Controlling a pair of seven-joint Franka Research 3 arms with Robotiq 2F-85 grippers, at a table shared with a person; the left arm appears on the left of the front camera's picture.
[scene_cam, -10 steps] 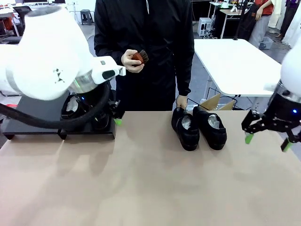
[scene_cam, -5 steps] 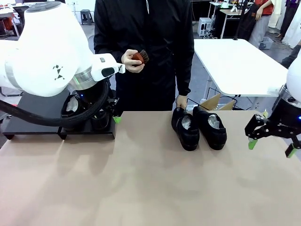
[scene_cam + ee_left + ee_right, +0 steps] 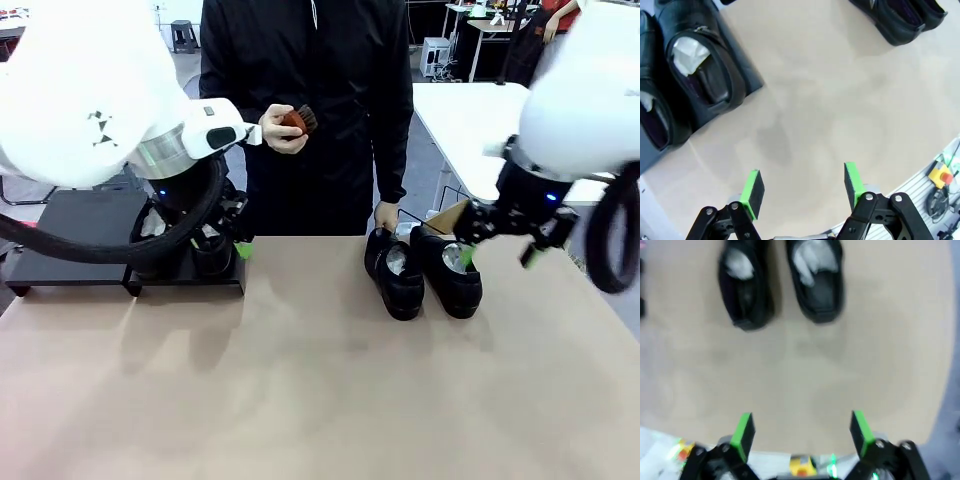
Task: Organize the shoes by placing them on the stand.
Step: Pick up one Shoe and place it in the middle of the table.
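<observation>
Shoes point(image 3: 447, 268): glossy black leather, so I'd expect them to be slick under the pads. Sole + heel look stiff and the uppers softer. The white paper point(image 3: 812, 260) stuffing prob. stops them collapsing. Not heavy, I'd guess. Best hold imo is across the width back at the collar, pads on the side walls, not on the shiny toe.

The loose pair point(image 3: 395, 272) lies side by side on the tan table point(image 3: 300, 380), heels toward me, close together. I can't tell if they touch. The stand pair point(image 3: 700, 75) sits side by side on the stand point(image 3: 75, 240), on its right-hand section at far left.

Right gripper point(image 3: 500, 252) hangs near the loose pair on its right side, jaws apart, empty. Left gripper point(image 3: 802, 184) also has jaws apart w/ nothing between, over bare table beside the stand.

L wrist cam gives me the stand pair clearly, whereas front cam mostly hides them behind the L arm. Front cam gives the person's hand point(image 3: 282, 130) holding a small brush point(image 3: 298, 121). R wrist cam looks down into the loose pair's openings, but it's blurred.
</observation>
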